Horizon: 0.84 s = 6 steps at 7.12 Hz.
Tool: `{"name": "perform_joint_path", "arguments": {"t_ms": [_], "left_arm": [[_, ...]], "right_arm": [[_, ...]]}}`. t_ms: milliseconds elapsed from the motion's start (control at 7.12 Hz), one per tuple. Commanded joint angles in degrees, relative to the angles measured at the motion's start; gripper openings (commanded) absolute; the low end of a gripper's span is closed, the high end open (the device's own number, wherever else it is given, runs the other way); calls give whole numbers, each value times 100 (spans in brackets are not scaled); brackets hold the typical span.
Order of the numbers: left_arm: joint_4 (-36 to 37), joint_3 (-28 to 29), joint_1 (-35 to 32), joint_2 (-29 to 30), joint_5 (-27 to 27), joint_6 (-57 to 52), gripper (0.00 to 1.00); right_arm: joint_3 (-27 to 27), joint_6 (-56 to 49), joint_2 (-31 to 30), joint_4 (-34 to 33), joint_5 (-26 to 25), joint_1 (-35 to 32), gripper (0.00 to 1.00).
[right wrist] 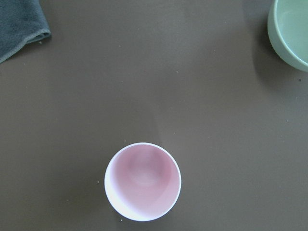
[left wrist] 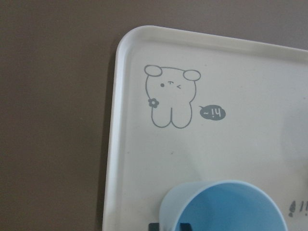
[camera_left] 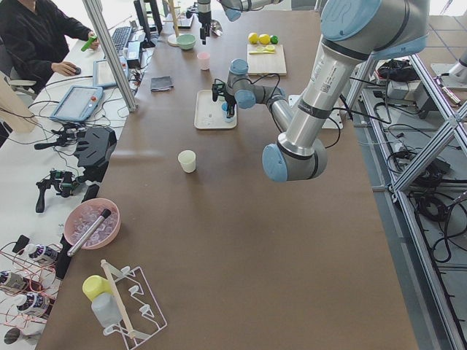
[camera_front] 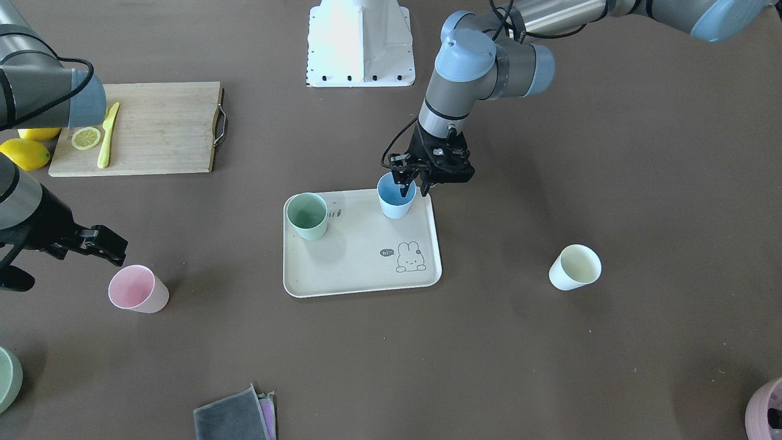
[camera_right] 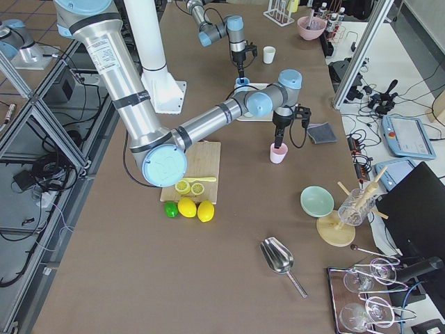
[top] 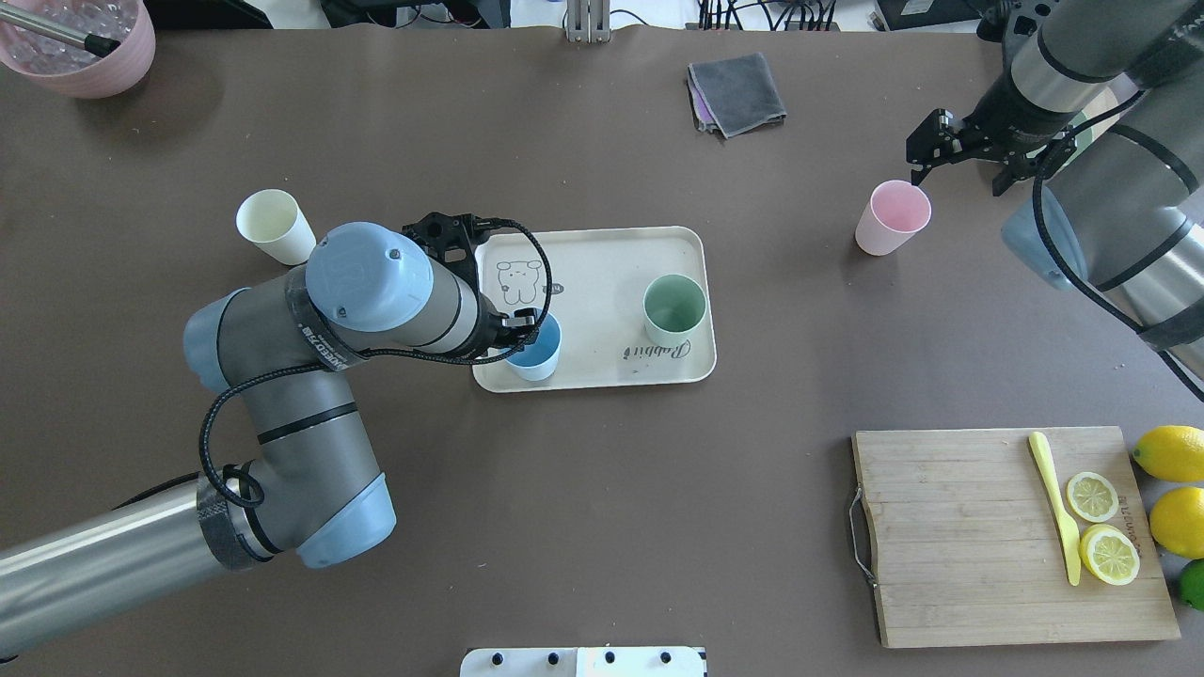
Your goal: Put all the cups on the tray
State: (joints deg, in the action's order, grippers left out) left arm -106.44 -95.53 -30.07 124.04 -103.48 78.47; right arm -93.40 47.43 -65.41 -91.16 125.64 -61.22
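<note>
Nearest me, the blue cup stands in the near left corner of the tray, close to its rim. The left arm's fingers straddle the cup wall, one inside and one outside. They look slightly parted, not pinching. Risk: if they lift off skewed, the inner finger could catch the wall and tip or drag this light cup over the rim. The green cup is on the tray's right side, apart from the blue one, and seems safe. Farther out, the cream cup sits on the worktop left of the tray, not yet fetched. A low sweep of the left arm could knock it. Far right, the pink cup is off the tray. The right arm's fingers hang just beyond it, spread wide and empty. An off-centre descent would topple it.
</note>
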Motion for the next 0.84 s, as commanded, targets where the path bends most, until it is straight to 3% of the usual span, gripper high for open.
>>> {"name": "perform_joint_path", "arguments": {"t_ms": [0, 422, 703], "left_arm": [[17, -158, -86, -3, -23, -42, 97], [551, -737, -621, -99, -398, -709, 97], [973, -1150, -1122, -275, -952, -1121, 97]], "right_arm": [[242, -50, 2, 71, -22, -13, 100], [1348, -6, 37, 1571, -66, 31, 100], [1351, 38, 37, 1610, -49, 162, 100]]}}
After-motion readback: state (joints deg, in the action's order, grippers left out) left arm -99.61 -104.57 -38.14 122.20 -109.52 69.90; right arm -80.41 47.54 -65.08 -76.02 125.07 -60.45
